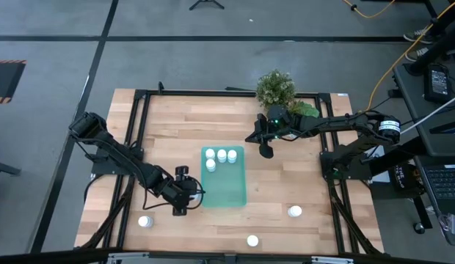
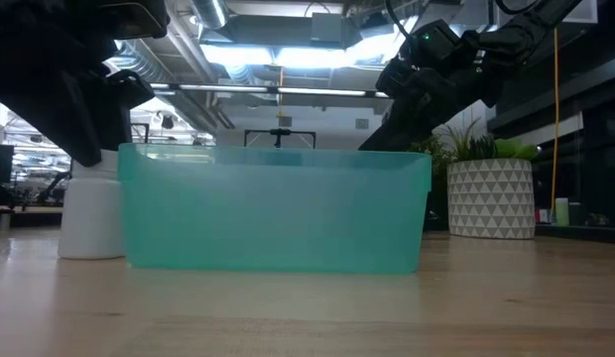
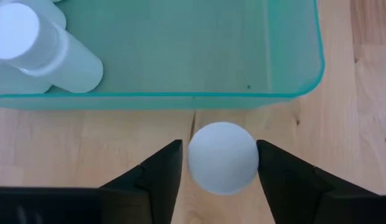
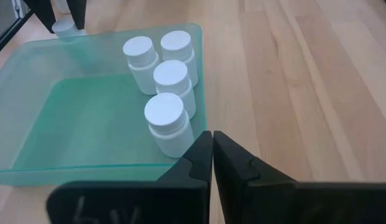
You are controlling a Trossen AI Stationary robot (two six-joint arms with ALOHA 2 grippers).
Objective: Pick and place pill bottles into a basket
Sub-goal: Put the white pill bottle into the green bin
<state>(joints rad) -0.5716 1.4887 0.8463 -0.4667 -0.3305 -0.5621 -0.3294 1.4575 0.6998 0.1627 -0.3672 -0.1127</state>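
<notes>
Bottles stand in two groups: four inside the basket (image 1: 226, 189) at its far end (image 4: 163, 116), and four on the tabletop (image 1: 213, 117). Of those outside, one sits just beside the basket's left wall (image 3: 223, 157), between the fingers (image 3: 157, 174) of the left claw (image 1: 180, 199), whose jaws flank it closely, though contact cannot be told. Three more (image 1: 145, 221) lie well apart near the front edge. Right claw (image 4: 213, 155) hovers beyond the basket's far end, jaws pressed together, empty.
</notes>
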